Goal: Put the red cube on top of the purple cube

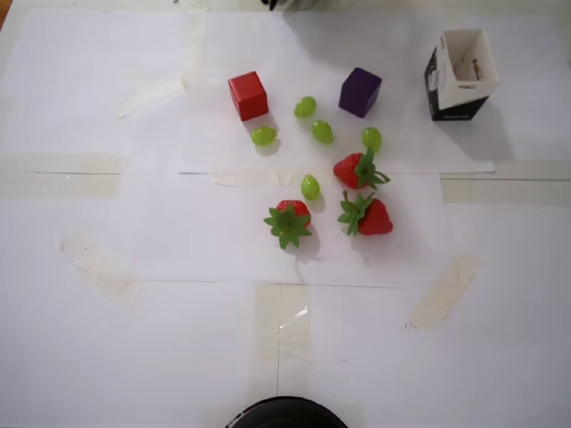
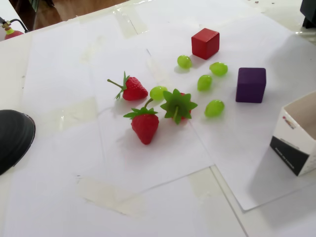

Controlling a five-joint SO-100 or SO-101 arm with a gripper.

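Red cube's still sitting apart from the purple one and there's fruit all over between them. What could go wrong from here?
1. Green grapes lie between the red cube and the purple cube; a low carry could knock them rolling.
2. One grape sits close to the purple cube, so the claw might nudge it during placement.
3. The cubes look equal in size, so an off-centre release may topple the red one.

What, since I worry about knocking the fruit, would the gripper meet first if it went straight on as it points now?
Hard to say: only a dark sliver of the gripper shows at the overhead view's top edge. Heading straight down the picture, it would likely meet a green grape first.
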